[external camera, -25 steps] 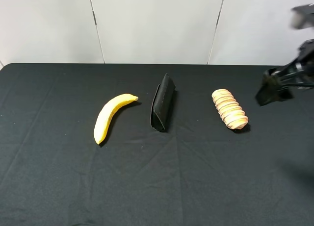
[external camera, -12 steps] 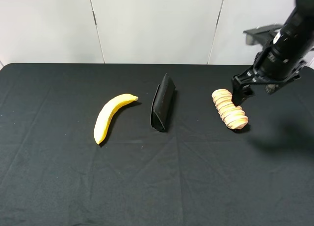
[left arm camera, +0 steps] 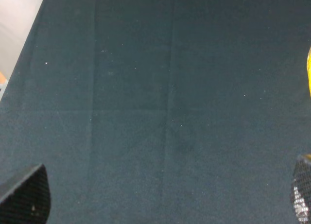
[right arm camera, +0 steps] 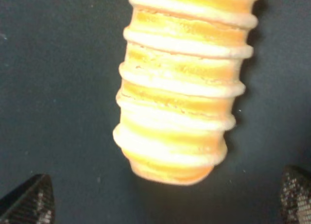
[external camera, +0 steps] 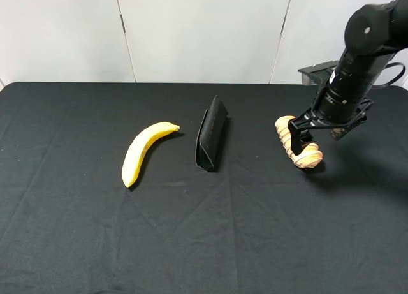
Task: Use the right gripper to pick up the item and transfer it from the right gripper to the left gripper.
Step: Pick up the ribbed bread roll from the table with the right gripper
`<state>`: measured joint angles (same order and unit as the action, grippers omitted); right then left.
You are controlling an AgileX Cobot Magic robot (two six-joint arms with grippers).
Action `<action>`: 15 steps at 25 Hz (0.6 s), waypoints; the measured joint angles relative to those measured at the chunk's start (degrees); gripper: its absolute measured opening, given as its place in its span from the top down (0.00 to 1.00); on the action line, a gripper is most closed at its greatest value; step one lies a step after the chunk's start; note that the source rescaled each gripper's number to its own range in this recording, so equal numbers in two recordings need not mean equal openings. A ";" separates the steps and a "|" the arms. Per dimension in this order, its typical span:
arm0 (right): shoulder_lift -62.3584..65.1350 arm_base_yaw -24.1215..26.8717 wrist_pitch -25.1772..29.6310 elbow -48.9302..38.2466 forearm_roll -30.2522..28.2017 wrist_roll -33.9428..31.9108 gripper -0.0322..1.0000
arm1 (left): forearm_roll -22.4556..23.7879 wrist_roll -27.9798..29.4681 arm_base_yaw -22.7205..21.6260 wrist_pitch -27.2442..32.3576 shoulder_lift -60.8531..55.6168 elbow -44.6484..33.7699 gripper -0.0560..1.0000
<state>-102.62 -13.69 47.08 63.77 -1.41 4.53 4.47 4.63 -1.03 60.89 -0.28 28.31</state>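
Hanging over the loaf [external camera: 310, 156] at right centre of the high view, the right gripper [external camera: 315, 138] has its fingers spread wide and grips nothing. The loaf lies on the bench [external camera: 191, 243], with its near end between the two tips in the wrist view. The left gripper [left arm camera: 163, 197] is also spread, over bare bench. A case [external camera: 211, 133] at centre and a banana [external camera: 143, 152] to its left lie well apart from the loaf.

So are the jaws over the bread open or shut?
Open. The right gripper shows its fingertips far apart in the wrist view, with the bread between them, neither touching it.
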 joint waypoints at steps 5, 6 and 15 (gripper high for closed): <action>-3.14 0.00 -2.12 0.13 -0.41 -0.06 0.00 | 0.00 0.00 0.00 0.00 0.00 0.00 0.01; -3.80 0.00 -2.30 0.12 -0.53 -0.11 0.00 | 0.00 0.00 0.00 0.00 0.00 0.00 0.01; -7.58 0.00 -4.74 0.12 -2.80 -0.17 0.00 | 0.00 0.00 0.00 0.00 0.00 0.00 0.01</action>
<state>-110.20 -13.69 42.34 63.90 -4.22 4.37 4.47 4.63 -1.03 60.89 -0.28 28.31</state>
